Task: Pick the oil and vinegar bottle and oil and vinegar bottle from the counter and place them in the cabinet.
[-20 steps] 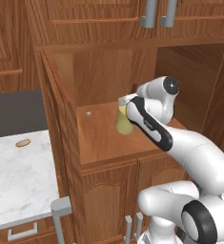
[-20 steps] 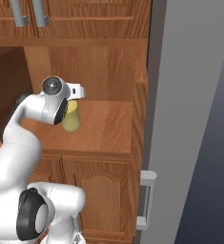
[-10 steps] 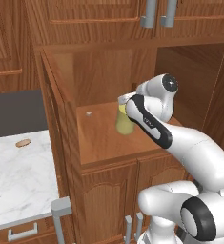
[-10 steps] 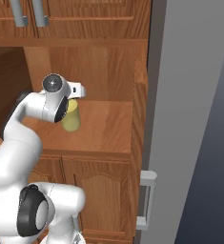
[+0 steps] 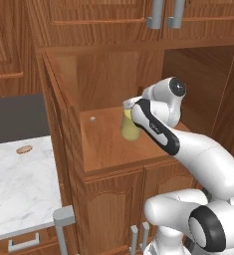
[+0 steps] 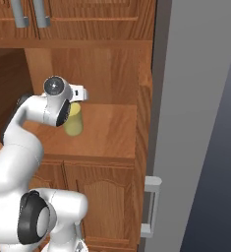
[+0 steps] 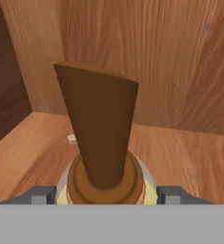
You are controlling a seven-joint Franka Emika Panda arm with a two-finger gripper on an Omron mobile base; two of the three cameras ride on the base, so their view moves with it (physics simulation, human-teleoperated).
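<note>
left base view: the squat bottle (image 5: 130, 127) of pale yellow liquid stands upright on the cabinet shelf (image 5: 108, 149), toward its middle; the arm's hand covers its top. a small brown item (image 5: 24, 149) lies on the marble bench (image 5: 19, 189) at left.

right base view: the bottle (image 6: 74, 121) sits at the shelf's left part.

hand view: the tool (image 7: 104, 194) straddles the bottle's brown neck (image 7: 101, 138), grey fingers (image 7: 42, 194) either side; i cannot tell whether it grips.
</note>
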